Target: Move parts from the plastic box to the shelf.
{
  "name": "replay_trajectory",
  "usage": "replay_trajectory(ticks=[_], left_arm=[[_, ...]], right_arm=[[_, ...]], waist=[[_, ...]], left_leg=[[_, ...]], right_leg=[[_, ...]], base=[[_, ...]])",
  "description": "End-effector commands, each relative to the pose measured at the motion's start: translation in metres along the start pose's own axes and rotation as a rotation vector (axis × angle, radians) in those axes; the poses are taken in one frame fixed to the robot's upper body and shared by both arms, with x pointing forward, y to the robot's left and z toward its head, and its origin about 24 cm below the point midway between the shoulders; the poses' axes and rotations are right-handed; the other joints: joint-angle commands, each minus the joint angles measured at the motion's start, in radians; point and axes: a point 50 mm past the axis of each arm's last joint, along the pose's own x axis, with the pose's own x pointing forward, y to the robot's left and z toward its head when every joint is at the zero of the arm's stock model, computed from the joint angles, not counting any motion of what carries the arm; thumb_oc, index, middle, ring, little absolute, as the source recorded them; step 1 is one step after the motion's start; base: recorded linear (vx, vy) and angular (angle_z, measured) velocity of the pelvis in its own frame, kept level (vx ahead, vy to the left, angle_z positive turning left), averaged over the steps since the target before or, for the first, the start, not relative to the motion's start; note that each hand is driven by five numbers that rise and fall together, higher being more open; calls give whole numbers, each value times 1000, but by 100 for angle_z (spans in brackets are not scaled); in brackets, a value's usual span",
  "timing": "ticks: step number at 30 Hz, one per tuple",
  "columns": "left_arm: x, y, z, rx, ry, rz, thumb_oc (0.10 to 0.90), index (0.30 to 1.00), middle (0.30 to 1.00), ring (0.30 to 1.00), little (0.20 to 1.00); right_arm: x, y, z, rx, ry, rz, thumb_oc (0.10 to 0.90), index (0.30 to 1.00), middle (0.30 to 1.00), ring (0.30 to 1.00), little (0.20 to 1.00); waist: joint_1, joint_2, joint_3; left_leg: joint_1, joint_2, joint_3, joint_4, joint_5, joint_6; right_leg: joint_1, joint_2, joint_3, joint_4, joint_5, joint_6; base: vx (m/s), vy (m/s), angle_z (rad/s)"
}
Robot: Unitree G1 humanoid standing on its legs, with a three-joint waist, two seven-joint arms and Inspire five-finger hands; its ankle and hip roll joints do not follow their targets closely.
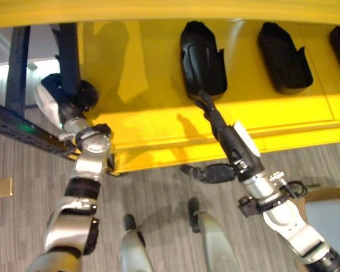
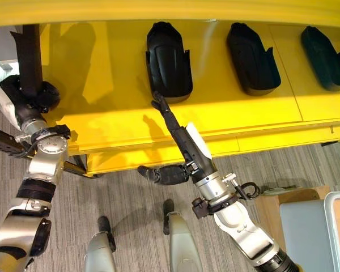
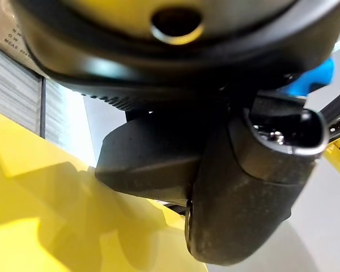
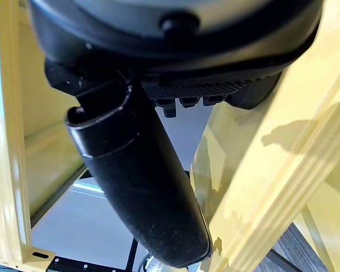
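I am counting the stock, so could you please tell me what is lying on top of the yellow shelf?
At least four black moulded plastic parts lie on the yellow shelf. The right hand reaches to the nearest one. The shelf's upper yellow edge hides anything farther back.

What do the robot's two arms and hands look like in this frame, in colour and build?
Both arms are silver-grey segmented shells with black bands and dark joints between the segments. The left hand is dark with a white cover on one side, beside the yellow shelf. The right hand is dark and slim, with a white panel near the wrist and a metallic cuff behind it.
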Motion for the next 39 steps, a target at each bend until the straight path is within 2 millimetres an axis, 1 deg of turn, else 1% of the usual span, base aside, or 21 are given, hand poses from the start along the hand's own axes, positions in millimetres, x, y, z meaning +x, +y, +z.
replay_trajectory(ticks=[1, 4, 5, 6, 7, 8, 13, 17, 19, 25, 26, 27, 33, 35, 38, 39], left_arm=[[-2, -5, -7, 58, 12, -48, 400, 300, 300, 300, 300], [-5, -9, -9, 64, 16, -68, 400, 300, 300, 300, 300], [-5, -10, -10, 61, 21, -74, 496, 435, 435, 435, 435], [-6, -11, -10, 57, 26, -79, 643, 640, 640, 640, 640], [-8, -12, -11, 56, 30, -88, 808, 871, 871, 871, 871], [-9, -14, -11, 52, 35, -95, 900, 1000, 1000, 1000, 1000], [-10, -18, -9, 17, 47, -111, 900, 1000, 1000, 1000, 1000], [-7, -19, -4, -15, 55, -104, 900, 1000, 1000, 1000, 1000], [-6, -20, 1, -39, 46, -107, 900, 1000, 1000, 1000, 1000], [0, -18, 6, -61, 51, -94, 900, 1000, 1000, 1000, 1000], [3, -18, 12, -86, 43, -95, 900, 1000, 1000, 1000, 1000], [3, -18, 12, -86, 43, -95, 900, 1000, 1000, 1000, 1000], [20, -21, 41, -266, 68, -78, 900, 1000, 1000, 1000, 1000], [24, -20, 45, -309, 83, -73, 900, 1000, 1000, 1000, 1000], [28, -19, 48, -324, 84, -73, 900, 1000, 1000, 1000, 1000], [31, -19, 54, -330, 73, -78, 900, 1000, 1000, 1000, 1000]], right_arm=[[10, -8, 56, 45, -324, -23, 900, 1000, 1000, 1000, 1000], [11, -8, 55, 45, -319, -22, 900, 1000, 1000, 1000, 1000], [11, -8, 55, 46, -319, -23, 900, 1000, 1000, 1000, 1000], [11, -8, 55, 44, -319, -24, 900, 1000, 1000, 1000, 1000], [11, -8, 55, 44, -318, -24, 900, 1000, 1000, 1000, 1000], [12, -8, 55, 43, -316, -21, 900, 1000, 1000, 1000, 1000], [12, -7, 55, 44, -317, -19, 900, 1000, 1000, 1000, 1000], [13, -6, 55, 41, -316, -11, 900, 1000, 1000, 1000, 1000], [13, -6, 54, 35, -314, -13, 900, 1000, 1000, 1000, 1000], [12, -7, 55, 22, -311, -14, 900, 1000, 1000, 1000, 1000], [12, -8, 55, 19, -311, -14, 900, 1000, 1000, 1000, 1000], [12, -8, 55, 19, -311, -14, 900, 1000, 1000, 1000, 1000], [12, -8, 52, 8, -292, -17, 900, 1000, 1000, 1000, 1000], [12, -8, 52, 7, -290, -17, 900, 1000, 1000, 1000, 1000], [12, -8, 52, 10, -290, -18, 900, 1000, 1000, 1000, 1000], [12, -9, 52, 9, -290, -20, 900, 1000, 1000, 1000, 1000]], waist=[[-19, -6, -35], [-19, -6, -35], [-19, -6, -34], [-18, -6, -33], [-18, -5, -33], [-19, -5, -33], [-21, -4, -34], [-21, -2, -36], [-21, 0, -37], [-21, 2, -41], [-20, 4, -43], [-20, 4, -43], [-25, 11, -51], [-25, 13, -53], [-24, 14, -54], [-24, 15, -56]], left_leg=[[22, -30, 35, 9, 5, 65], [23, -30, 38, 12, 4, 66], [23, -29, 39, 13, 3, 66], [26, -29, 40, 12, 3, 66], [25, -29, 40, 14, 3, 66], [26, -29, 40, 14, 3, 66], [30, -28, 44, 14, 1, 67], [27, -24, 47, 18, 1, 66], [30, -25, 48, 15, 2, 66], [36, -24, 51, 15, 0, 65], [38, -24, 51, 14, 0, 65], [38, -24, 51, 13, 0, 65], [44, -24, 55, 15, -2, 64], [46, -23, 55, 16, -3, 64], [47, -22, 56, 16, -3, 63], [49, -23, 57, 17, -3, 63]], right_leg=[[33, 28, 35, 39, -26, -14], [36, 29, 39, 35, -23, -14], [37, 29, 40, 33, -21, -14], [39, 30, 41, 33, -21, -14], [40, 30, 42, 32, -20, -14], [41, 31, 43, 31, -19, -14], [44, 33, 47, 25, -14, -14], [43, 35, 50, 17, -8, -13], [46, 35, 50, 16, -7, -12], [56, 36, 54, 10, -5, -10], [57, 36, 54, 7, -2, -9], [57, 36, 54, 7, -2, -9], [64, 35, 58, 5, -1, -4], [65, 36, 60, 5, 0, -2], [67, 35, 60, 3, 0, -1], [69, 35, 60, 2, -1, 0]], base=[[0, 0, 0], [0, 0, 0], [0, 0, 0], [0, 0, 0], [0, 0, 0], [0, 0, 0], [0, 0, 0], [-12, 6, -2], [-11, 10, -6], [-3, 6, -5], [0, 0, 0], [0, 0, 0], [0, 0, 0], [0, 0, 0], [0, 0, 0], [4, 7, -3]])
